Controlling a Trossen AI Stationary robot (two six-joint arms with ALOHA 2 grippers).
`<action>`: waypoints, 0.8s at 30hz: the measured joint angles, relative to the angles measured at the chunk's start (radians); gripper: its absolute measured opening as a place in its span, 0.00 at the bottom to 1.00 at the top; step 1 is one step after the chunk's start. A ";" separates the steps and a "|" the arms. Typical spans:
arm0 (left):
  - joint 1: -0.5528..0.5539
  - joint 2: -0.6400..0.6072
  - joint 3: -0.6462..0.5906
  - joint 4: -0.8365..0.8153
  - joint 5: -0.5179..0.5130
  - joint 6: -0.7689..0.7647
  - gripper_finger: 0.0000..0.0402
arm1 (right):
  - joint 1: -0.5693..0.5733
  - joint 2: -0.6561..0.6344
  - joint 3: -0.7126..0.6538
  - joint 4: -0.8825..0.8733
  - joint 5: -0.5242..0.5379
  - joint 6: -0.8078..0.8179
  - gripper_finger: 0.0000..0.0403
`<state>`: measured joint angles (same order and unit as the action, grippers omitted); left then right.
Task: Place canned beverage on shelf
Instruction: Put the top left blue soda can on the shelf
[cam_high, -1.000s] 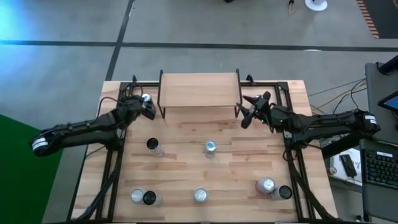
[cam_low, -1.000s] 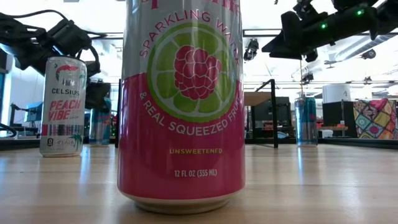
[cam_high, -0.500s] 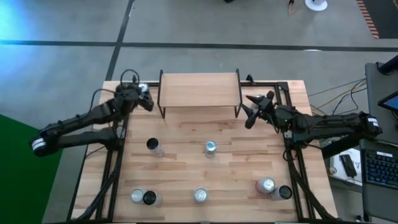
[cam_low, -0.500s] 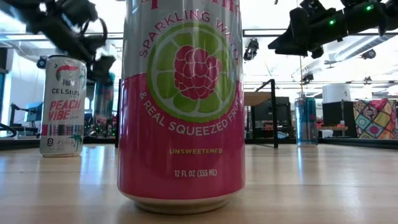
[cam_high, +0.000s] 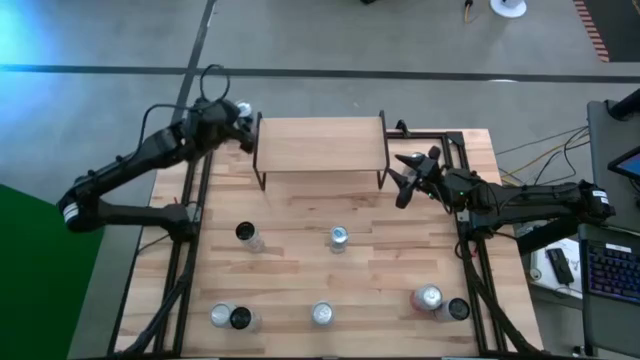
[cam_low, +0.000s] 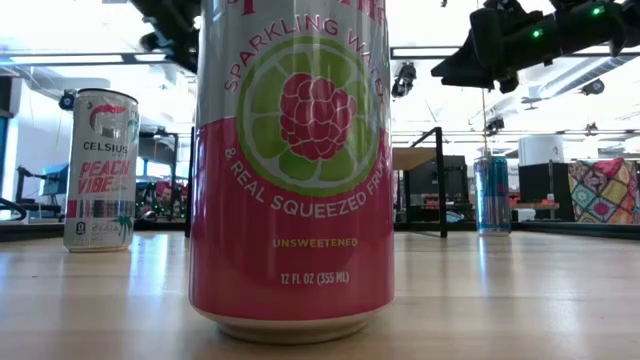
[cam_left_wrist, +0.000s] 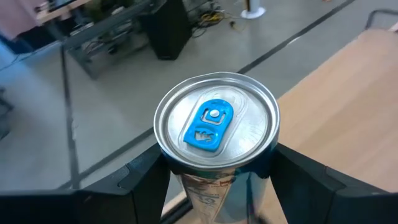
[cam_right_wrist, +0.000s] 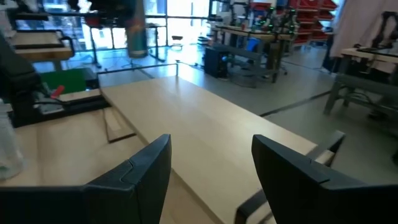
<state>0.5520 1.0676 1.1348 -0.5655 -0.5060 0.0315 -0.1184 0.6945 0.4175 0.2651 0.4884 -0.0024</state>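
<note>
My left gripper (cam_high: 238, 118) is shut on a silver-topped can with a blue tab (cam_left_wrist: 214, 121). It holds the can in the air by the left end of the shelf (cam_high: 320, 145), a light wood plank on thin black wire legs at the table's far side. The plank's top shows beside the can in the left wrist view (cam_left_wrist: 354, 106). My right gripper (cam_high: 404, 177) is open and empty, just off the shelf's right end, with the plank top ahead of it (cam_right_wrist: 205, 130). My left gripper pinches the can's upper wall, just below the top rim (cam_left_wrist: 180, 177), between its two fingers, one on each side (cam_left_wrist: 140, 180). The fingers come from the table's left side. The can stands upright in the hold, top up, lifted clear of the table.
Several more cans stand on the tabletop: two at mid-table (cam_high: 247, 234) (cam_high: 339, 237) and several along the near edge (cam_high: 322, 314) (cam_high: 428, 297). A pink sparkling-water can (cam_low: 292, 170) fills the low view, with a Celsius can (cam_low: 100, 170) beside it.
My left gripper has risen with the can and carried it toward the table's far edge, up to the shelf's left end. The can stays upright and is now well clear of the table. In the low view the gripper and can have climbed out of the picture's top.
</note>
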 joint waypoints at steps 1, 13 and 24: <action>0.000 0.027 0.027 0.001 0.009 0.007 0.58 | 0.000 0.000 0.000 0.000 -0.002 0.000 0.53; 0.046 0.283 0.136 0.166 0.197 0.076 0.58 | 0.000 0.000 0.000 -0.011 -0.021 -0.024 0.53; 0.192 0.332 0.061 0.306 0.501 0.123 0.58 | 0.000 0.001 0.000 -0.037 -0.017 -0.020 0.53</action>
<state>0.7444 1.3994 1.1961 -0.2596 -0.0048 0.1550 -0.1184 0.6952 0.4175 0.2279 0.4709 -0.0223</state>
